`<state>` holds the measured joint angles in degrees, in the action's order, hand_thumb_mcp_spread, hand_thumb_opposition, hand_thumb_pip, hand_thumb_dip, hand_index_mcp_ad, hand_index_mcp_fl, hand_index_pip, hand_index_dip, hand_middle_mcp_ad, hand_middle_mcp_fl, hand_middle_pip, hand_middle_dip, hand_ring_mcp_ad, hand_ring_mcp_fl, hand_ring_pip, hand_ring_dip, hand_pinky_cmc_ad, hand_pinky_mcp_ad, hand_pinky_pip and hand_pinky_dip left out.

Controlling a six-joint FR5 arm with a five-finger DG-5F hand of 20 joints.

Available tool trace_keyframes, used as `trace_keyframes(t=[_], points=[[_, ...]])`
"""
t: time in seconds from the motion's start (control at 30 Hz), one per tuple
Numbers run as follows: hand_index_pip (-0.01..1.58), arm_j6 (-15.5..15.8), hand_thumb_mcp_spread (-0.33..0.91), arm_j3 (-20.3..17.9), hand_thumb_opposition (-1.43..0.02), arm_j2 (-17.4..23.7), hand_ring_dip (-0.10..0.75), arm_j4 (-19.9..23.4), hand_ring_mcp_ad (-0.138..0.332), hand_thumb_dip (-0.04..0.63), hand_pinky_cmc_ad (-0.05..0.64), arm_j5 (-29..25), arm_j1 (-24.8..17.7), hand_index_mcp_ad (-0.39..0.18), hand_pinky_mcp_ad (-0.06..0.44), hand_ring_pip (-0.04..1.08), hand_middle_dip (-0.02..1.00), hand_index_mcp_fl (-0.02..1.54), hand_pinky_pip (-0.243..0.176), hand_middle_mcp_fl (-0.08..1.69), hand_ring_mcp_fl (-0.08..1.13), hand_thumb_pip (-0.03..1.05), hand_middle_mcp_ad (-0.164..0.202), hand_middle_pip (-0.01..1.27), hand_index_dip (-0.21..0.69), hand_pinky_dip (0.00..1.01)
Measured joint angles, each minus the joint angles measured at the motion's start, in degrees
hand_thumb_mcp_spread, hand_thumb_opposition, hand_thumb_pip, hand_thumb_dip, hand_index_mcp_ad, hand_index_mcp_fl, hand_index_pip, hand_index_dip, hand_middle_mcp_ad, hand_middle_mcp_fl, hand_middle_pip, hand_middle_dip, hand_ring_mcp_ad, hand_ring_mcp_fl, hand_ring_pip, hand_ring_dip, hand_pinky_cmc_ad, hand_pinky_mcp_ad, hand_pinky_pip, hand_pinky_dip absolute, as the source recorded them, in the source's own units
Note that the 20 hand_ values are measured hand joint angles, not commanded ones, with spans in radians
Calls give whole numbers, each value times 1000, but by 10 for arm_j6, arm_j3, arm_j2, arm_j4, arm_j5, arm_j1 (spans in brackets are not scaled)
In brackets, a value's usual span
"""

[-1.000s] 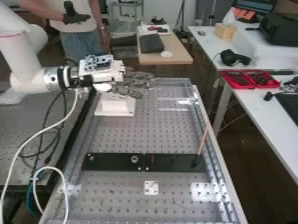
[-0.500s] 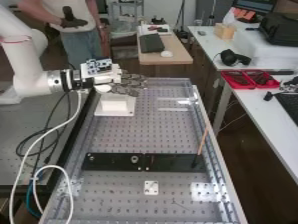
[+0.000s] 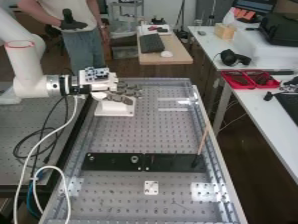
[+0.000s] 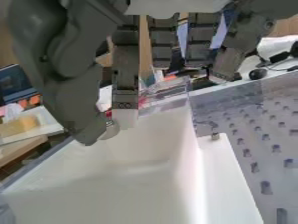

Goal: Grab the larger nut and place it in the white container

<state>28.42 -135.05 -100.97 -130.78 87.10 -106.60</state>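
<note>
At lower left in the high view, the smaller nut (image 3: 91,158) stands on the flat black bar (image 3: 116,162). A little further right, toward the upper left of the frame, the white container (image 3: 114,109) sits on the counter (image 3: 143,132), with the fingers (image 3: 125,95) over it. The wrist view shows them nearly closed, pinching what I judge to be the larger nut (image 4: 110,121) above the container's opening. It should be light, hard and rather slippery, best held by opposite outer sides; no worry of crushing. Which way its hole, its axis, points I cannot tell. Furthest right on that bar is the bearing (image 3: 134,159).
</note>
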Motion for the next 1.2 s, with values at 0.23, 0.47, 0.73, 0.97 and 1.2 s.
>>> trace_keyframes(t=[0.23,0.47,0.73,0.97,1.2], points=[[1538,1,326,1,-853,4,63,-11,145,227,330,-17,-6,-126,227,246,180,19,-106,2,-2,862,68,136,-42,775],[1534,-1,300,5,-853,15,52,-21,145,227,330,-24,-2,-126,229,260,180,24,-106,3,-2,862,68,138,-89,810],[1440,3,276,64,-836,82,49,-87,145,227,328,-31,55,-126,232,258,180,24,-106,0,-2,862,68,134,-133,822],[1000,-10,202,151,-824,126,49,-180,145,223,328,-19,120,-124,262,227,185,17,-106,23,-2,777,68,138,-171,827],[621,-11,183,231,-824,127,61,-268,145,220,330,18,172,-124,278,187,220,19,-106,52,-3,747,68,138,-164,827]])
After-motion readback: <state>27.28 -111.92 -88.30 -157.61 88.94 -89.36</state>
